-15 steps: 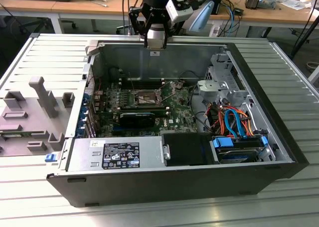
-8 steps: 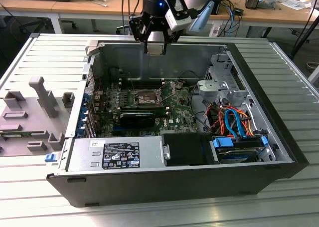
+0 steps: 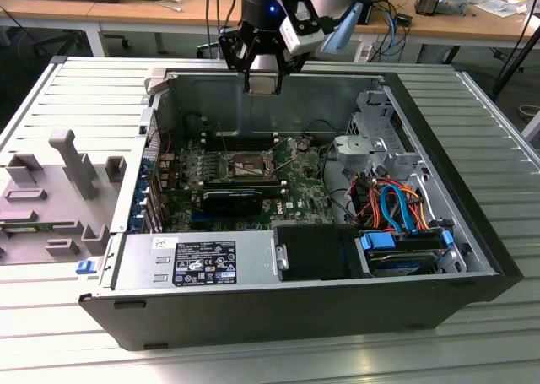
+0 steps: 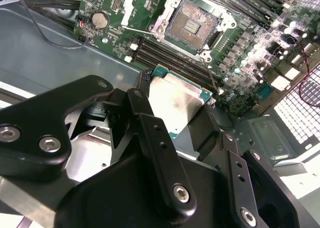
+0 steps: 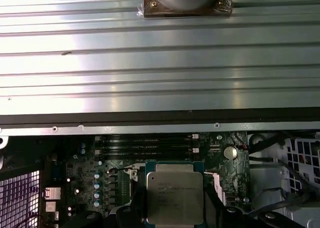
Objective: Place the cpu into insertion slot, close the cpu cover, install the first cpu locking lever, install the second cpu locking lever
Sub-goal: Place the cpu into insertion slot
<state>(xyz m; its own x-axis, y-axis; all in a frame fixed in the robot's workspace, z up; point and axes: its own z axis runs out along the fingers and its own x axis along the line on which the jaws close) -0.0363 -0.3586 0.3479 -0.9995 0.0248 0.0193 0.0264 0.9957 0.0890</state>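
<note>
Label [image 3: 205, 264] on power supply [image 3: 257, 259]: print unreadable. Markings on cpu [image 5: 174, 197] top: illegible.

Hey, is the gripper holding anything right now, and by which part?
Yes: the black gripper grips the small flat square silver-topped cpu by two opposite edges.

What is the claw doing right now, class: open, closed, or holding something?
The claw: closed on the cpu, which is not yet in the insertion slot.
</note>
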